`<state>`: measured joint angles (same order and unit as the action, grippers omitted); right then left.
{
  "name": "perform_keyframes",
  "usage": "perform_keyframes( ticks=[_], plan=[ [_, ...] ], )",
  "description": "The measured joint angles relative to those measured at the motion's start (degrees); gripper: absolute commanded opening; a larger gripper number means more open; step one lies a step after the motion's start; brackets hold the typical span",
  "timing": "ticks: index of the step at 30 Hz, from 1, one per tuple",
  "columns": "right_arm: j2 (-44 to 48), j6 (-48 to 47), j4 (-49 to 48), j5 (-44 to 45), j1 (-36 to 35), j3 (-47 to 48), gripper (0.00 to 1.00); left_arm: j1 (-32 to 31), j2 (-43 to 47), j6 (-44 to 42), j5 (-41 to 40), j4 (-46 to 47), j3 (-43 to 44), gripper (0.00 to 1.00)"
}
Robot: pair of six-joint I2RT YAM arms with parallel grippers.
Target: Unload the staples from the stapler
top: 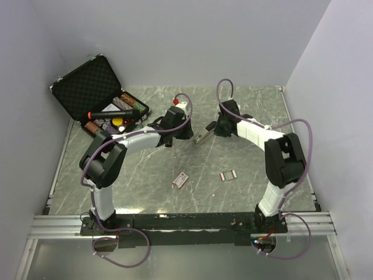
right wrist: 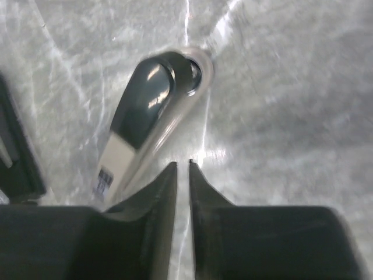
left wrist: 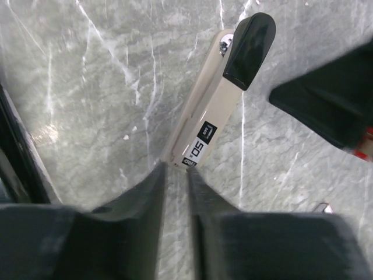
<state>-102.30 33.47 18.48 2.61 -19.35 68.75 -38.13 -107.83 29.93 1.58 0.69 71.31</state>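
The stapler (top: 201, 139), beige with a black cap, lies shut on the marble table between my two grippers. In the left wrist view the stapler (left wrist: 213, 111) points away from my left gripper (left wrist: 175, 169). That gripper's jaws stand a narrow gap apart with only table between them, and their tips are at the stapler's labelled end. In the right wrist view the stapler (right wrist: 148, 119) lies left of my right gripper (right wrist: 182, 164), which is slightly open and empty. From above, the left gripper (top: 187, 134) and right gripper (top: 211, 129) flank the stapler. No staples show in the stapler.
An open black case (top: 87, 87) with poker chips stands at the back left. A small red and white box (top: 180, 180) and a small striped piece (top: 227, 175) lie nearer the arms' bases. The right gripper's black body (left wrist: 332, 105) shows in the left wrist view.
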Motion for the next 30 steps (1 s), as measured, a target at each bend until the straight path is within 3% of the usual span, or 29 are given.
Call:
perform_keyframes(
  ticks=[3, 12, 30],
  plan=[
    [4.7, -0.1, 0.8, 0.7, 0.0, -2.3, 0.37, 0.0, 0.0, -1.5, -0.1, -1.6, 1.6, 0.46],
    [19.8, -1.0, 1.3, 1.0, 0.0, -6.9, 0.45, 0.0, -3.1, -8.2, 3.6, -2.3, 9.8, 0.74],
    [36.2, -2.7, 2.1, -6.6, 0.0, -16.3, 0.50, 0.0, -17.7, -23.7, 14.5, -5.2, 24.5, 0.80]
  ],
)
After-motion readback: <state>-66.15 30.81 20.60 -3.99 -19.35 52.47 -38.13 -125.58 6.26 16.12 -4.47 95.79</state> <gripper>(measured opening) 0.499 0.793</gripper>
